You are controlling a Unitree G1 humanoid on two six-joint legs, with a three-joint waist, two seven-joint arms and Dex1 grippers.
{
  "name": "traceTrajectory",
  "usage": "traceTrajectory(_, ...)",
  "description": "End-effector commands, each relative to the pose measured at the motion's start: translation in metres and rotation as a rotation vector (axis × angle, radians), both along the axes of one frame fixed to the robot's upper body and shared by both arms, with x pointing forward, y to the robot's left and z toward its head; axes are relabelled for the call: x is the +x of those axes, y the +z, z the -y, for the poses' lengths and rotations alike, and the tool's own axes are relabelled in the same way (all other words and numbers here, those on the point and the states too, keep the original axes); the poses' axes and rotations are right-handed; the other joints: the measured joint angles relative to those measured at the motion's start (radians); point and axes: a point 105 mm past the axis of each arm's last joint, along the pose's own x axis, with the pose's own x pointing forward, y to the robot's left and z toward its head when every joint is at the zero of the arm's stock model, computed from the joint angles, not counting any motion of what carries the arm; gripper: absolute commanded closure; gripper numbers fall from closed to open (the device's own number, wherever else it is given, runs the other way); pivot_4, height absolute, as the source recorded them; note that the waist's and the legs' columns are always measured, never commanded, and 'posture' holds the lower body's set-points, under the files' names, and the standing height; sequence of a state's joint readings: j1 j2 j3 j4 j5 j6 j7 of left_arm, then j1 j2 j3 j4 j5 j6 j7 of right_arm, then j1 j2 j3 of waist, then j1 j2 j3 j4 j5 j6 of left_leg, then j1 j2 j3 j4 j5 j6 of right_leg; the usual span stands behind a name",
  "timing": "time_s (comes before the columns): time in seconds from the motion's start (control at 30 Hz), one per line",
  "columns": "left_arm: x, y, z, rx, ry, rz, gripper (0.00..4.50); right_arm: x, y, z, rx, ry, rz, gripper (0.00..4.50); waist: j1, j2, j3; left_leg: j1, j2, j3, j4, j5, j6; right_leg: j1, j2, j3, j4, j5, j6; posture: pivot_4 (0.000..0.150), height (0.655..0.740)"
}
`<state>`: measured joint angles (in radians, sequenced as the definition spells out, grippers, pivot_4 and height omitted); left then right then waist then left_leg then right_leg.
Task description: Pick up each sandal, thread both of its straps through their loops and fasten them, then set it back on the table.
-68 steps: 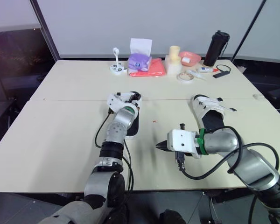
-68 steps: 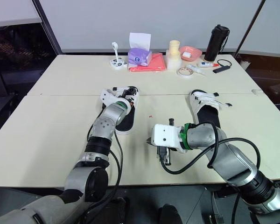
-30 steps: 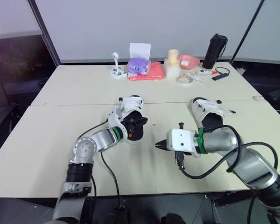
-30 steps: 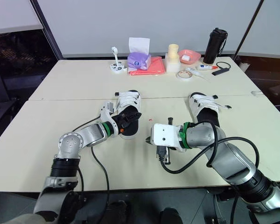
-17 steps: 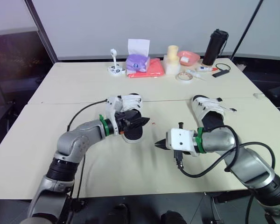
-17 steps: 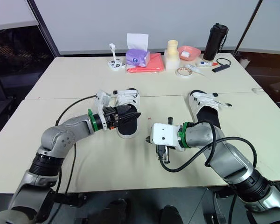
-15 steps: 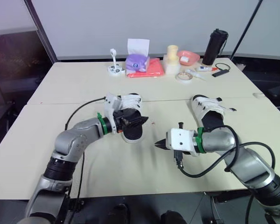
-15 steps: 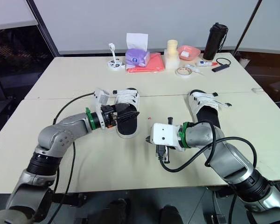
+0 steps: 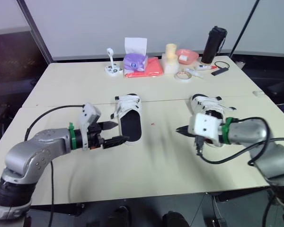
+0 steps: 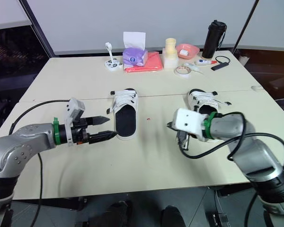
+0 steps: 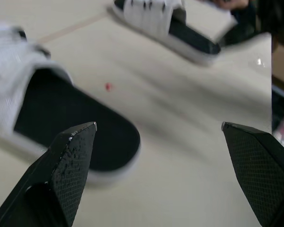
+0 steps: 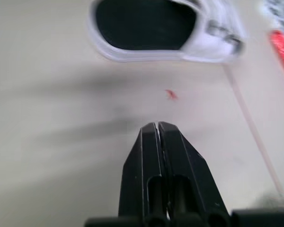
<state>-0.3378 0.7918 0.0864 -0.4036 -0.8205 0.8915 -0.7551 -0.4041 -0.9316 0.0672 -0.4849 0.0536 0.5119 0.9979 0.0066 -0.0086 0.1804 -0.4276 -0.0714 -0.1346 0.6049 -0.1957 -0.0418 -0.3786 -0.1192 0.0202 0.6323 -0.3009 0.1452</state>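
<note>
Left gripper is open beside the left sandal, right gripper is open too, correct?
No. The right gripper is shut, its fingers pressed together in the right wrist view. The left gripper is open beside the left sandal.

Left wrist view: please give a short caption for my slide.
Open left pincer facing one white sandal lying on the table, second sandal farther off.

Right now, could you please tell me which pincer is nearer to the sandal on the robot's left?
Left. The left pincer, open, sits just beside the left sandal, by its heel; the right pincer, shut, is farther off, next to the right sandal.
</note>
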Motion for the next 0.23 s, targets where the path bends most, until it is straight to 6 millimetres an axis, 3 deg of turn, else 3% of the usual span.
traceTrajectory(0.03,-0.016,0.011,-0.006,0.045,-0.019,0.058,0.05,-0.004,0.023,0.028,0.016,-0.086,0.041,4.5,0.005,0.0,0.001,0.0,0.001,0.0,0.0,0.0,0.0,0.0,0.0,0.0,0.0,0.0,0.0,0.15,0.74)
traceTrajectory(0.23,-0.02,0.015,-0.008,0.034,-0.005,0.07,0.05,-0.014,0.026,0.049,0.038,-0.143,-0.003,4.5,0.006,0.001,0.002,0.0,0.001,0.001,0.001,0.0,0.0,0.001,-0.001,0.001,0.0,-0.002,-0.003,0.15,0.74)
